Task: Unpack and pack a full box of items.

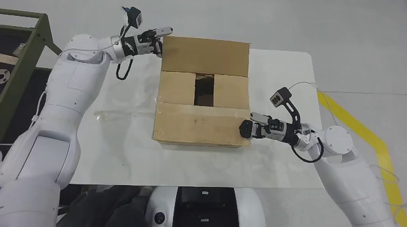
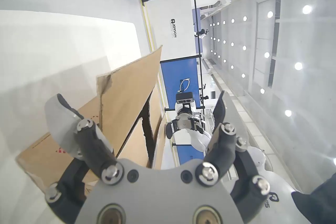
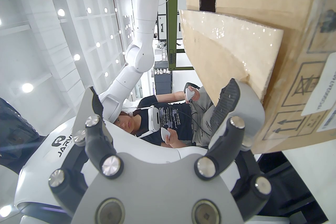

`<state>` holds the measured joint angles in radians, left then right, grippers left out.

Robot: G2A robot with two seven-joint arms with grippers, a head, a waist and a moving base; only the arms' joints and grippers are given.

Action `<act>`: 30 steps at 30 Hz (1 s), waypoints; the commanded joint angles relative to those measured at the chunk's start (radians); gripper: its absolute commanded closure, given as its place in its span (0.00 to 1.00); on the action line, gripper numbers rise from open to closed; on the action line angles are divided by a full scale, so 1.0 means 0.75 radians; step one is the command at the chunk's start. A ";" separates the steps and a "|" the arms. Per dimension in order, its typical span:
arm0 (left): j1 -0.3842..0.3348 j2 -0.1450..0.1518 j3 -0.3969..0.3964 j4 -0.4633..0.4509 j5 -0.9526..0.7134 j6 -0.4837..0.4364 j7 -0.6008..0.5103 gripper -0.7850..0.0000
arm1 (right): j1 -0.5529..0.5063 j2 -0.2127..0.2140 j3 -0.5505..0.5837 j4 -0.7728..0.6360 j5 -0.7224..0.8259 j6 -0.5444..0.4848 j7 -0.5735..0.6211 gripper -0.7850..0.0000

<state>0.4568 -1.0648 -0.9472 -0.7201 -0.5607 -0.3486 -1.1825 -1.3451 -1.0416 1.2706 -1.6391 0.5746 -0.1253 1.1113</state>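
A brown cardboard box [image 1: 191, 124] stands in the middle of the white table [image 1: 280, 74]. Its far flap [image 1: 203, 55] is open and its near flap [image 1: 200, 122] is folded inward, and a dark gap [image 1: 205, 90] shows between the two inner flaps. My left gripper [image 1: 162, 34] is open at the far left corner of the box, with the raised flap [image 2: 126, 93] edge-on between its spread fingers [image 2: 60, 109]. At the near right corner my right gripper [image 1: 247, 129] is open too, one fingertip [image 3: 231, 93] against the near flap's corner [image 3: 231, 51].
A strip of clear tape [image 1: 124, 112] lies on the table left of the box. A green metal frame [image 1: 25, 42] stands beyond the table's left edge. A yellow floor line [image 1: 356, 125] runs on the right. The table's right part is bare.
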 commanded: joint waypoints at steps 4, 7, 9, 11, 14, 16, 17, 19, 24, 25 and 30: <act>-0.007 -0.007 -0.025 0.032 -0.093 -0.012 -0.111 0.00 | 0.000 0.000 0.000 0.000 0.000 0.000 0.000 0.00; -0.006 -0.006 -0.053 0.040 -0.159 -0.014 -0.194 0.00 | 0.000 0.000 0.000 0.000 0.000 0.000 0.000 0.00; -0.006 -0.002 -0.071 0.040 -0.188 -0.017 -0.256 0.00 | 0.000 0.000 0.000 0.000 0.000 0.000 0.000 0.00; -0.004 0.002 -0.089 0.037 -0.213 -0.017 -0.311 0.00 | 0.000 0.000 0.000 0.000 0.000 0.000 0.000 0.00; 0.002 0.010 -0.113 0.020 -0.236 -0.016 -0.369 0.00 | 0.000 0.000 0.000 0.000 0.000 0.000 0.000 0.00; 0.010 0.015 -0.127 -0.004 -0.242 0.001 -0.386 0.00 | 0.000 0.000 0.000 0.000 0.000 0.000 0.000 0.00; 0.015 0.018 -0.134 -0.017 -0.242 0.007 -0.392 0.00 | 0.000 0.000 0.000 0.000 0.000 0.000 0.000 0.00; 0.028 0.023 -0.148 -0.038 -0.253 0.020 -0.405 0.00 | 0.000 0.000 0.000 0.000 0.000 0.000 0.000 0.00; 0.059 0.032 -0.181 -0.099 -0.287 0.054 -0.439 0.00 | 0.000 0.000 0.000 0.000 0.000 0.000 0.000 0.00; 0.066 0.035 -0.187 -0.114 -0.288 0.061 -0.446 0.00 | 0.000 0.000 0.000 0.000 0.000 0.000 0.000 0.00; 0.121 0.056 -0.214 -0.191 -0.282 0.086 -0.471 0.00 | 0.000 0.000 0.000 0.000 0.000 0.000 0.000 0.00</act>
<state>0.5369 -1.0270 -1.1049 -0.8505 -0.7748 -0.2834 -1.5366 -1.3451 -1.0416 1.2706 -1.6391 0.5746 -0.1253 1.1113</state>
